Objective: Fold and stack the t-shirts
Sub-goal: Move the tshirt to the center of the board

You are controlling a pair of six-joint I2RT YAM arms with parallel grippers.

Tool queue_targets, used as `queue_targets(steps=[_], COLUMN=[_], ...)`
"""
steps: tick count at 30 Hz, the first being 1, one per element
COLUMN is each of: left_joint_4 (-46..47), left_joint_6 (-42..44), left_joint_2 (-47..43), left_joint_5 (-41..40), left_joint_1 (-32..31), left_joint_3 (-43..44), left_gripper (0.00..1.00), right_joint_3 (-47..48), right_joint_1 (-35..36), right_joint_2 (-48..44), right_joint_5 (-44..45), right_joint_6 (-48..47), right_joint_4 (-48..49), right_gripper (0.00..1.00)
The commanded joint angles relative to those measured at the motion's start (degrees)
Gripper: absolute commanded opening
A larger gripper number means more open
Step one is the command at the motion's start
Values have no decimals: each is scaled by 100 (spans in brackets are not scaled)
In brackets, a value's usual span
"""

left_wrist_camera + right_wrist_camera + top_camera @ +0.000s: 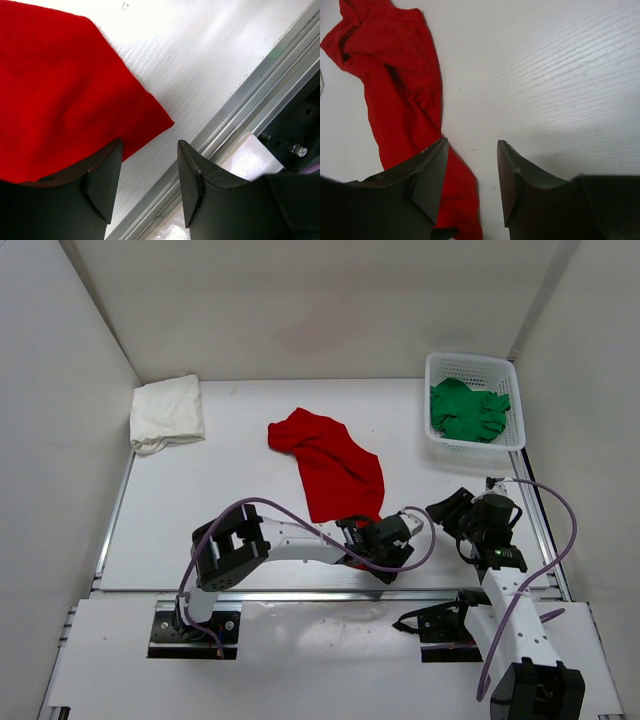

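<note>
The red t-shirt (328,462) lies crumpled and stretched out in the middle of the table, running toward the near edge. My left gripper (392,542) hovers over its near corner, open; in the left wrist view the red t-shirt (60,85) ends at the left gripper (149,144), with its corner reaching between the fingers. My right gripper (448,508) stands just right of the shirt, open and empty; the right wrist view shows the red t-shirt (400,90) passing under the left finger of the right gripper (471,143). A folded white t-shirt (166,412) rests at the back left. A green t-shirt (467,410) sits bunched in the basket.
A white mesh basket (470,364) stands at the back right against the wall. A metal rail (235,110) runs along the table's near edge, just beyond the left gripper. Grey walls close in the table on three sides.
</note>
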Motion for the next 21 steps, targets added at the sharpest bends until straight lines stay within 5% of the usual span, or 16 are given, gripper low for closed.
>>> queue_targets(steps=[1, 17, 18, 21], left_joint_4=[123, 18, 0, -105], left_joint_6=[-70, -79, -96, -123], left_joint_2=[-110, 583, 662, 760], left_joint_5=[-78, -368, -473, -833], left_joint_1=[-48, -154, -189, -224], left_joint_3=[118, 539, 531, 540], left_gripper=[59, 48, 46, 18], right_joint_3=[-62, -203, -211, -158], right_joint_1=[-42, -218, -209, -261], right_joint_2=[-87, -185, -176, -263], right_joint_5=[-192, -526, -508, -491], right_joint_6=[14, 31, 31, 5], right_joint_4=[318, 591, 582, 582], right_gripper=[42, 42, 42, 42])
